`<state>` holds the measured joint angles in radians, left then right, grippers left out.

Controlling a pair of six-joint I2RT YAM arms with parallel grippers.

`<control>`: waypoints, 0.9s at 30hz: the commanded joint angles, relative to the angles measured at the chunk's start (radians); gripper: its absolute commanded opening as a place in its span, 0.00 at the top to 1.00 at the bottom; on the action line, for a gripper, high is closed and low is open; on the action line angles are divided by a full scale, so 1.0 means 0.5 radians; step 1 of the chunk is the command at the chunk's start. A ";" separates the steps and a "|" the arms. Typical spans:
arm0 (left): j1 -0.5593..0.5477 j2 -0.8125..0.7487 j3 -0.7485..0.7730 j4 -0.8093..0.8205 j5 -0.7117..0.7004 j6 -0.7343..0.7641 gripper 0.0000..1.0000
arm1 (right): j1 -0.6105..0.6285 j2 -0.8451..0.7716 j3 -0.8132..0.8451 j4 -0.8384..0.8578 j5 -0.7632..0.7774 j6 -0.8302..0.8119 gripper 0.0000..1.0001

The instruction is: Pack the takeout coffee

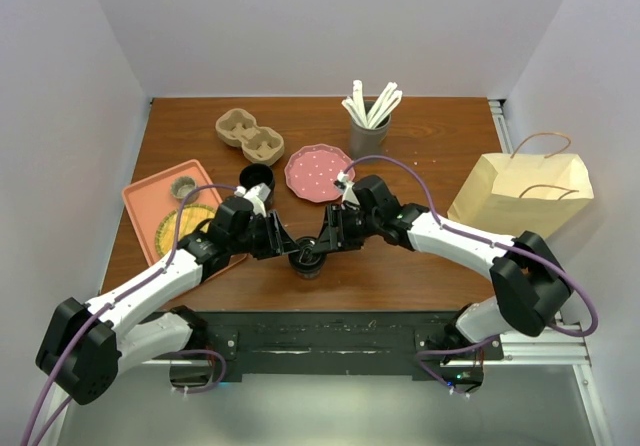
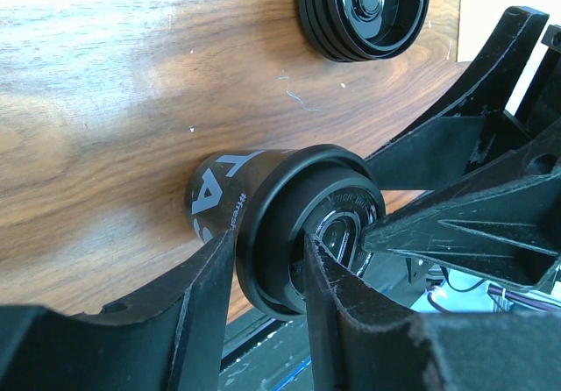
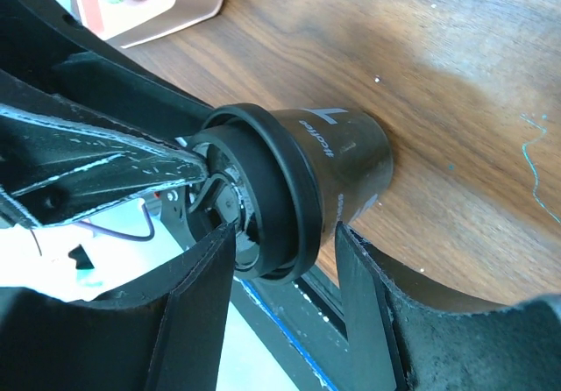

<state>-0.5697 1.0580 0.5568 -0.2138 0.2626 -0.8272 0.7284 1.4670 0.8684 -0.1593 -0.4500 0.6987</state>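
A black takeout coffee cup with a black lid stands at the table's near middle. My left gripper comes from the left. In the left wrist view its jaws pinch the lid's rim, one finger outside and one on the lid's top. My right gripper comes from the right. In the right wrist view its jaws straddle the lid, with a gap at the outer finger. A cardboard cup carrier lies at the back left. A tan paper bag stands at the right.
A stack of black lids, also in the left wrist view, sits behind my left gripper. A pink dotted plate, a grey cup of white stirrers and a pink tray holding a yellow plate are around. The tray corner shows in the right wrist view.
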 commanded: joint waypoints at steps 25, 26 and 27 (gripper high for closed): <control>-0.002 0.078 -0.202 -0.315 -0.218 0.093 0.60 | -0.085 0.109 -0.543 0.367 0.090 0.060 0.71; -0.002 0.075 -0.218 -0.312 -0.225 0.090 0.60 | -0.089 0.119 -0.565 0.374 0.087 0.057 0.70; 0.001 0.071 -0.227 -0.315 -0.228 0.084 0.60 | -0.092 0.131 -0.568 0.374 0.090 0.054 0.70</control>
<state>-0.5697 1.0515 0.5274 -0.1734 0.2623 -0.8291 0.6819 1.4506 0.6735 0.1665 -0.5304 0.7784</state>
